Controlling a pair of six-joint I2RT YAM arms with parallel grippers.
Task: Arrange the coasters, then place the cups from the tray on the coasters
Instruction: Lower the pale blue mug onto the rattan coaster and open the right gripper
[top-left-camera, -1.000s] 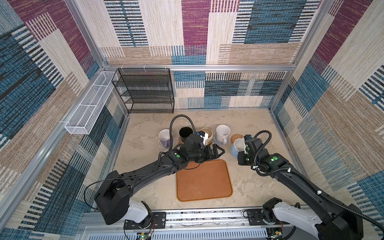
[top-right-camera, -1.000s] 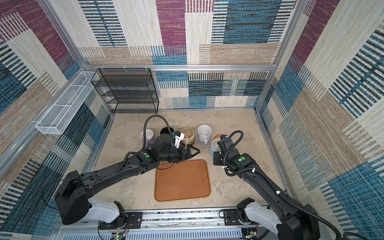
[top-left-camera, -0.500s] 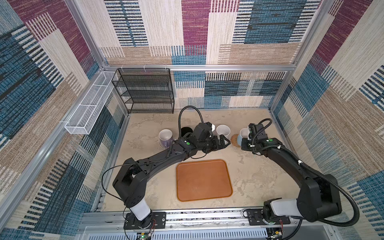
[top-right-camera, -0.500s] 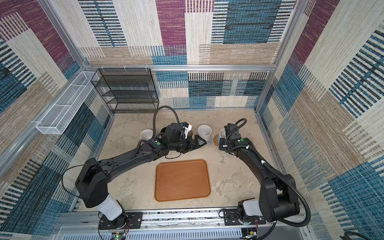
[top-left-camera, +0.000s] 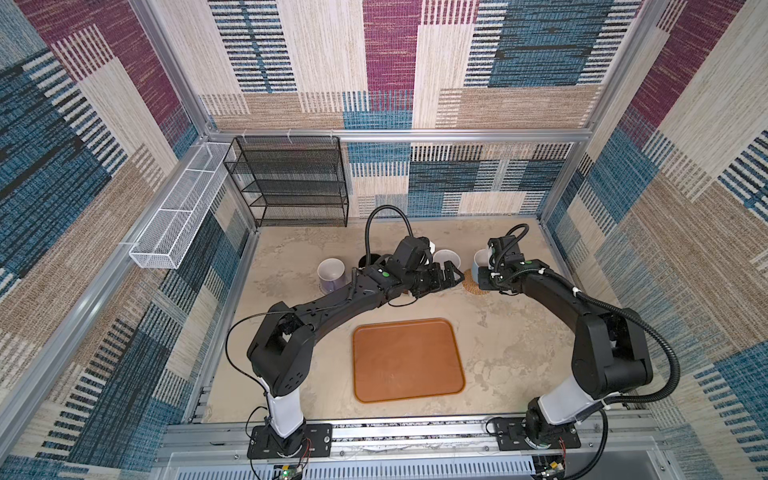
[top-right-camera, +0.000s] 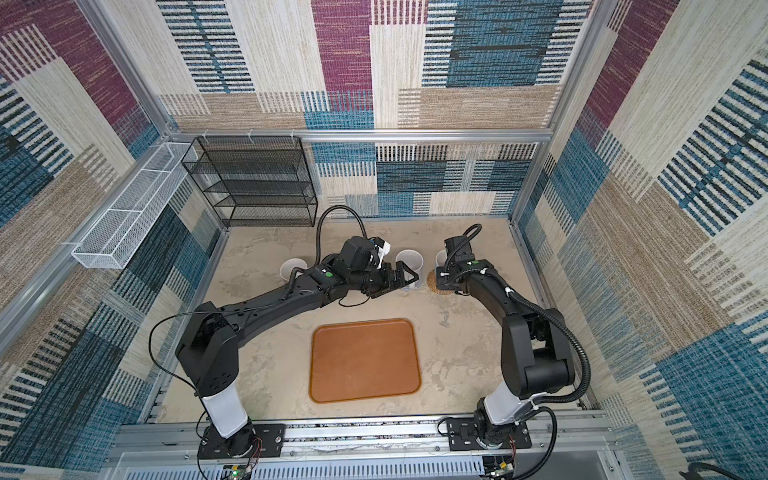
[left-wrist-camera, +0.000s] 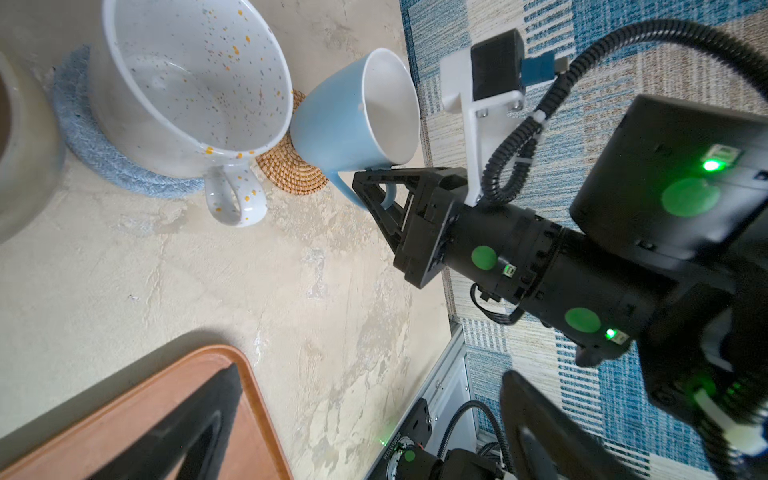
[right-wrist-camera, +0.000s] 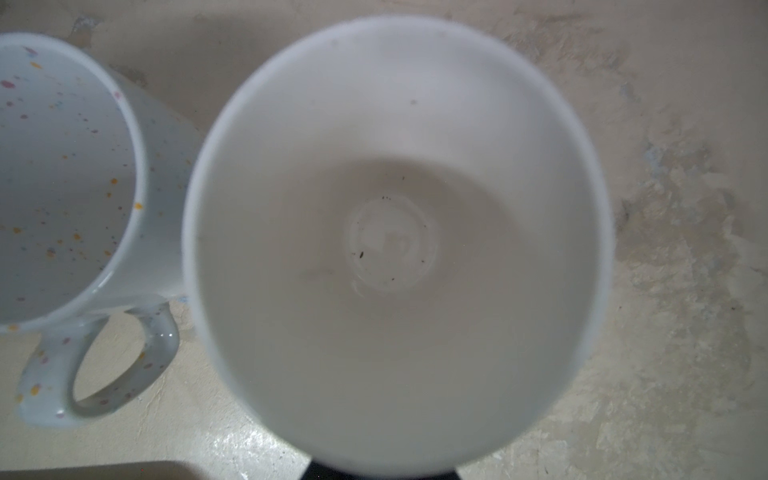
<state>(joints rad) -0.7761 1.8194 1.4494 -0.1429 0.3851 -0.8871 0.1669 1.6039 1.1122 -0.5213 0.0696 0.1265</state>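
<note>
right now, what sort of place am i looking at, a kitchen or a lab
Probably a robot test cell, not a kitchen: an aluminium frame with patterned wall panels encloses the table, and the left arm and right arm are bolted to a front rail.

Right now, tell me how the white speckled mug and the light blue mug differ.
The white speckled mug stands upright on the light blue woven coaster; the light blue mug tilts over the golden rattan coaster. The speckled mug is free; the right gripper is shut on the blue mug's handle. The speckled mug looks wider. Both are empty and white inside.
</note>
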